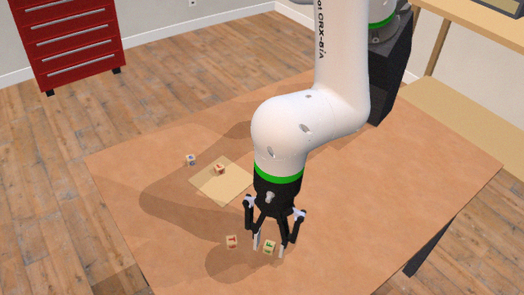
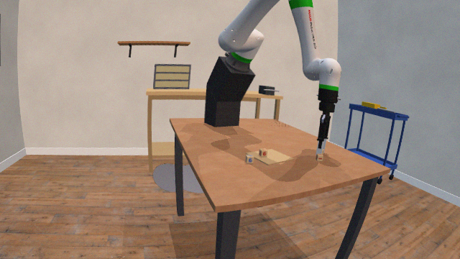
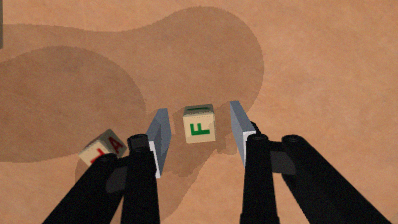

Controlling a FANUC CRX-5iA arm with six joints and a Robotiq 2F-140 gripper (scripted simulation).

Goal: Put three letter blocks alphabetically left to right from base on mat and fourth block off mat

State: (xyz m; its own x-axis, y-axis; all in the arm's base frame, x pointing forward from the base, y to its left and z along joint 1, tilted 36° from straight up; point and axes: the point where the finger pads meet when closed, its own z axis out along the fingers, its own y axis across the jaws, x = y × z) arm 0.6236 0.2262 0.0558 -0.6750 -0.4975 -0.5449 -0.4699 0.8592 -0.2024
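Note:
My gripper (image 1: 268,251) (image 3: 199,118) is open. Its fingers stand on both sides of the block with a green F (image 1: 268,247) (image 3: 199,126), with a gap on each side. The F block lies on the table, off the mat. A block with a red T on top (image 1: 232,242) (image 3: 101,149) lies beside it, just outside one finger and partly hidden in the wrist view. A block with a red letter on top (image 1: 219,169) (image 2: 263,152) lies on the pale mat (image 1: 237,182) (image 2: 277,157). A block with blue marks (image 1: 191,160) (image 2: 249,159) lies off the mat; its top mark is unclear.
The wooden table (image 1: 389,184) (image 2: 230,191) carries the blocks, the mat and the black robot base (image 2: 223,97). The table's front edge is not far from the F and T blocks. A red drawer cabinet (image 1: 70,41) and a blue cart (image 2: 377,158) stand beyond the table.

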